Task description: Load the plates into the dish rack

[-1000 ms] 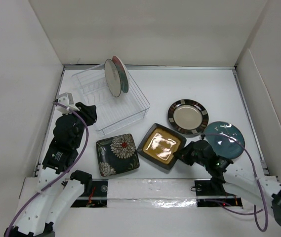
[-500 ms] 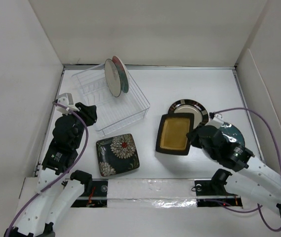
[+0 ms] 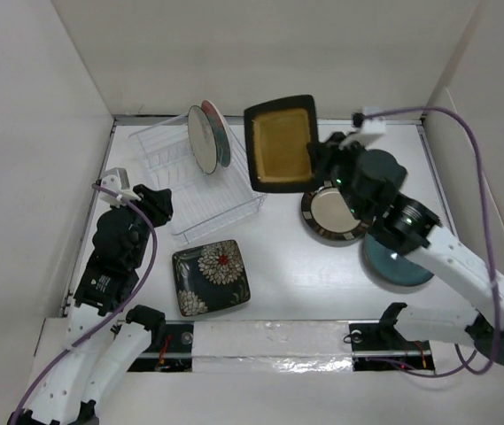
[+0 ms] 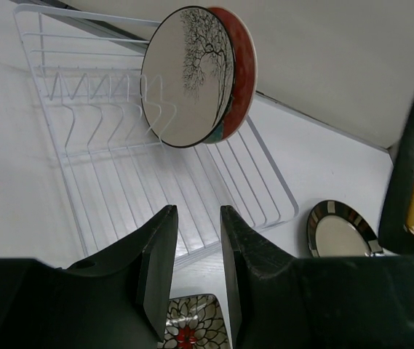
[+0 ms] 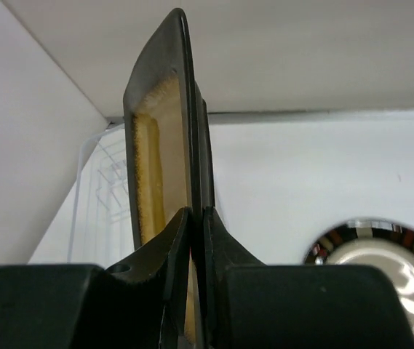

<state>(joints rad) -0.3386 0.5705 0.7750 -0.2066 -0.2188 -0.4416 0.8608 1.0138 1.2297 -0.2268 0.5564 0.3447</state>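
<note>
My right gripper is shut on the rim of the amber-centred square plate and holds it upright in the air, just right of the clear dish rack. In the right wrist view the plate stands on edge between my fingers. The cream tree-branch plate and the teal-red plate stand upright in the rack. The dark floral square plate lies flat at the front. The striped-rim plate and the plain teal plate lie at the right. My left gripper is open and empty beside the rack's near-left corner.
White walls close in the table on the left, back and right. The rack's near half holds only bare wire tines. My right arm reaches over the teal plate.
My right gripper has lifted the amber-centred plate from the table, tipped it upright and carried it up and back toward the rack. The left arm has barely moved.
</note>
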